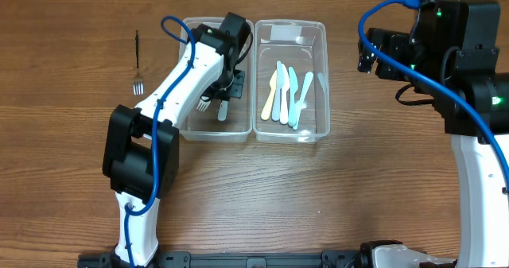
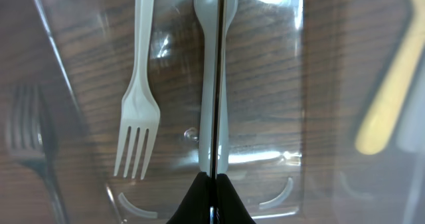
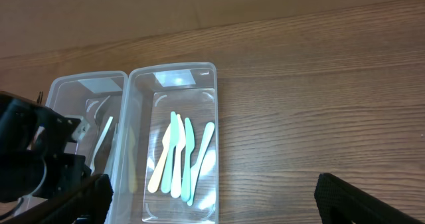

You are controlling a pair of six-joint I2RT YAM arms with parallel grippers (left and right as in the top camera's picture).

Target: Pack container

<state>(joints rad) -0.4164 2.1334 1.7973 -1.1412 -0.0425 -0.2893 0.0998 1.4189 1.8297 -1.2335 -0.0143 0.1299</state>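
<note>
Two clear plastic containers stand side by side: the left one [image 1: 193, 133] and the right one [image 1: 324, 77]. Several pastel plastic knives [image 1: 286, 93] lie in the right one, also visible in the right wrist view [image 3: 178, 154]. My left gripper [image 1: 225, 101] reaches down into the left container and is shut [image 2: 216, 179] on a pale plastic utensil [image 2: 214, 84], seen edge-on. A white plastic fork [image 2: 138, 104] lies flat on the container floor beside it. My right gripper [image 1: 368, 53] hangs high to the right of the containers, open [image 3: 212, 211] and holding nothing.
A metal fork [image 1: 137, 61] lies on the wooden table left of the containers, showing blurred through the container wall [image 2: 26, 131]. The left arm's white links [image 1: 171, 93] stretch from the front edge over the left container's near corner.
</note>
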